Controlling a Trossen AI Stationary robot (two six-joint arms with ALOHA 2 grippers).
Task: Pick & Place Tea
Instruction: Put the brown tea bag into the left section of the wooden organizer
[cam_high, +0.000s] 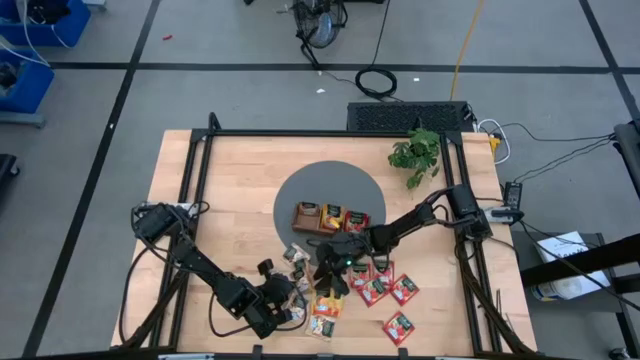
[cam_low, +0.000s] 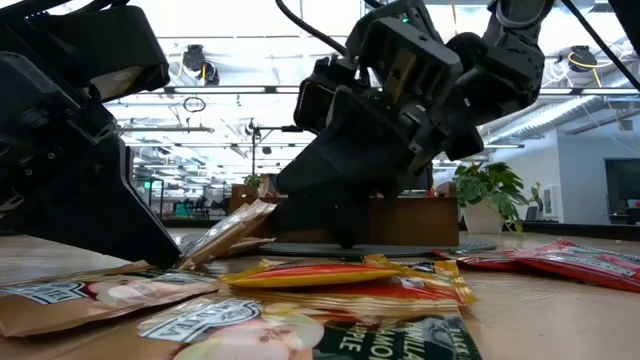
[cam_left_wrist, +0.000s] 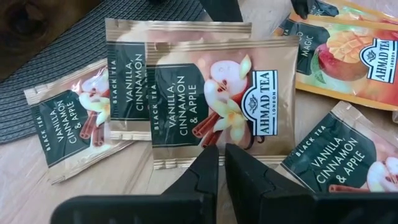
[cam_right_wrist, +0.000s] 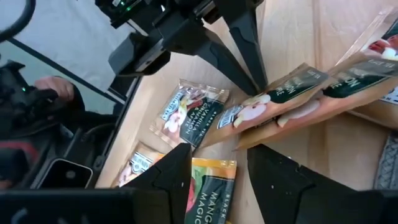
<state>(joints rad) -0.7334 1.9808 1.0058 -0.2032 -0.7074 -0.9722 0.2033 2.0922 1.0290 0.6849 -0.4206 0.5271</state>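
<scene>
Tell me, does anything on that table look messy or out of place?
Yes. Most tea packets lie scattered loose on the table's front, some overlapping, while only a few sit in the wooden tray. The left gripper holds two stacked vanilla packets at once.

Scattered tea packets (cam_high: 372, 290) crowd the near table (cam_high: 230, 180); its far left lies bare.

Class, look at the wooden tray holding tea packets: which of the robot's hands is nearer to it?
The right. The right hand hovers just in front of the wooden tray; the left hand sits farther off, among loose packets near the table's front edge.
</scene>
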